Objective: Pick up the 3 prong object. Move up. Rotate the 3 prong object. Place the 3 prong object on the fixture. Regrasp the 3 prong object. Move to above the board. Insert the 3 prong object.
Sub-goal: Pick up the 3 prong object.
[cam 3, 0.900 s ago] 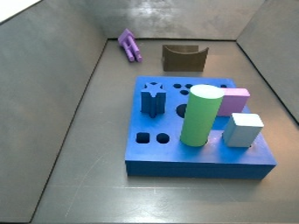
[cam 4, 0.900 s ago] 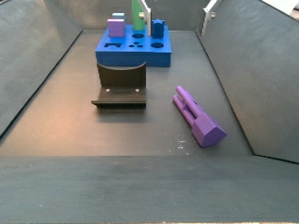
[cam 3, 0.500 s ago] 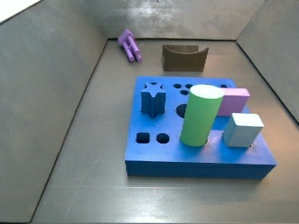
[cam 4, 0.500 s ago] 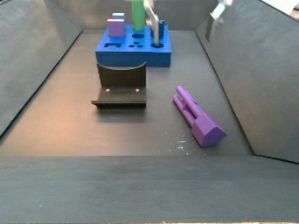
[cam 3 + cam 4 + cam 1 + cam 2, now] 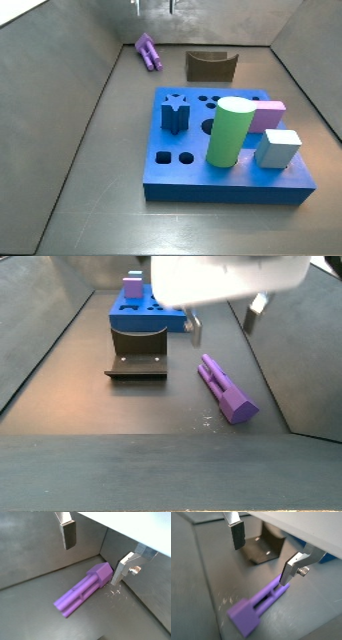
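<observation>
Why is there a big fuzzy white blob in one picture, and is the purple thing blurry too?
In a side view the white blob is the arm, blurred above its open claw. The 3 prong object below it looks sharp there. In a wrist view the 3 prong object looks a little soft, and the fixture sits in shadow.

3 prong object: light-purple elongated plastic piece (image 5: 227, 387), lying flat on the grey floor beside the wall.
fixture: small dark brown notched block (image 5: 210, 66), upright.
board: large flat blue block (image 5: 221, 168) with holes.
gripper: (image 5: 100, 548) spread, above the purple piece.
</observation>
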Motion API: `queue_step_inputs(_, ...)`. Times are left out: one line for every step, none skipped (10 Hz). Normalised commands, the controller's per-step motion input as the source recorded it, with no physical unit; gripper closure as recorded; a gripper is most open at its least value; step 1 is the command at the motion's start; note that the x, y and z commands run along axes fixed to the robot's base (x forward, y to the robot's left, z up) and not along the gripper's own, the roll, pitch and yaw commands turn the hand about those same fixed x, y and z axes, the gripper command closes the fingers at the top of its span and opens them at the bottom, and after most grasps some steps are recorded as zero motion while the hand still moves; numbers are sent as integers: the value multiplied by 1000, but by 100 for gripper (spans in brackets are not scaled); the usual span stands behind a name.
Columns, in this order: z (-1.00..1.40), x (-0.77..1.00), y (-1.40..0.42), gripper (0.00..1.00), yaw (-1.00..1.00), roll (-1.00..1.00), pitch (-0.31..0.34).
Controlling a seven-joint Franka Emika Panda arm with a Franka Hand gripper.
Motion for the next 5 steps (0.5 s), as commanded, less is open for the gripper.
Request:
queue_step_inputs(-680,-126,357,0,623,-150,-107)
queue_step_inputs(-683,-126,349,0,494,-159,-124)
queue_step_inputs(-706,-214,229,0,349,-149,-123)
queue_step_inputs(-729,-174,177,0,160,-163,-129)
queue_step_inputs(-720,-249,151,0,0,-189,-114)
